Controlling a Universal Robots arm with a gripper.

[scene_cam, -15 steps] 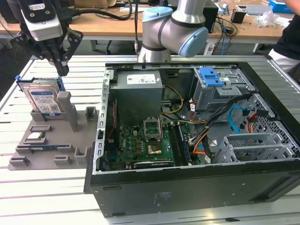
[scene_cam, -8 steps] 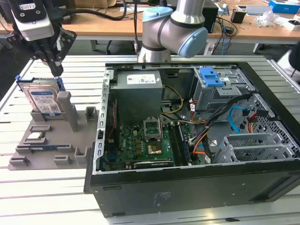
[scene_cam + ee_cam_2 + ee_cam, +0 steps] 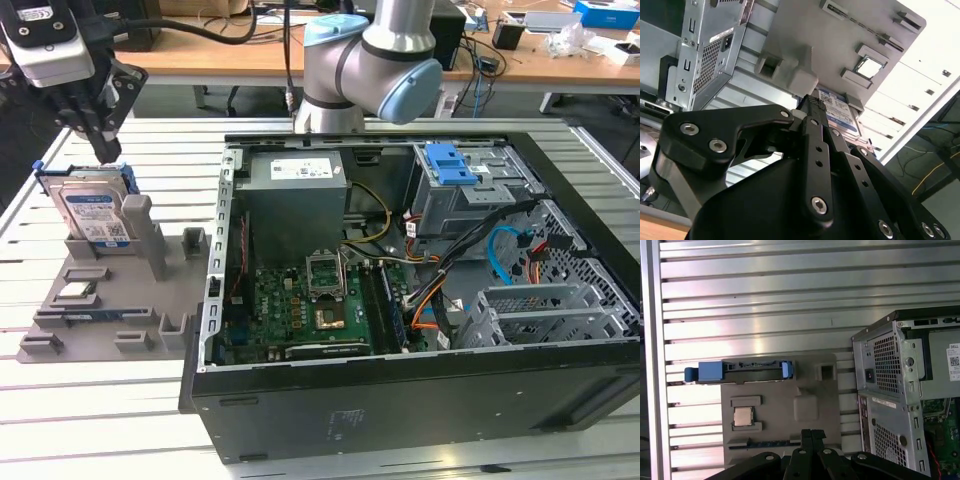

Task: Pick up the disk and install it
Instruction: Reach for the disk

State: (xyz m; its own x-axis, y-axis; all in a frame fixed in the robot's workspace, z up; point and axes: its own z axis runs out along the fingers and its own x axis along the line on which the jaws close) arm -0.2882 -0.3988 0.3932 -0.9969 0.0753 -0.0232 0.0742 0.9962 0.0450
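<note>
So the hand point(image 3: 104, 152) is hovering right over the disk point(image 3: 95, 215), near the exterior view's left edge. Its fingers point(image 3: 807, 440) are sitting pressed together with nothing between them, and you can see that in both wrist views. The tips are hanging just above the top edge of the disk and, as far as I can tell, aren't touching it.

The disk is standing upright on its edge in a slot at the back of a grey fixture plate point(image 3: 150, 290), with its white-and-blue label facing the exterior camera and its blue caddy wrapping around the sides. In the first wrist view you're looking down on its thin top edge point(image 3: 740, 371), with blue tabs sticking out at both ends.

A small silver chip point(image 3: 78, 292) is lying flat in its own pocket on the same plate, in front of the disk. The plate is resting on the slatted aluminium bench point(image 3: 100, 400), just beside the open computer case point(image 3: 400, 390). Inside the case, the green motherboard point(image 3: 300, 310) is showing, and the grey drive cage point(image 3: 470, 190) with the blue latch is sitting at the back.
</note>
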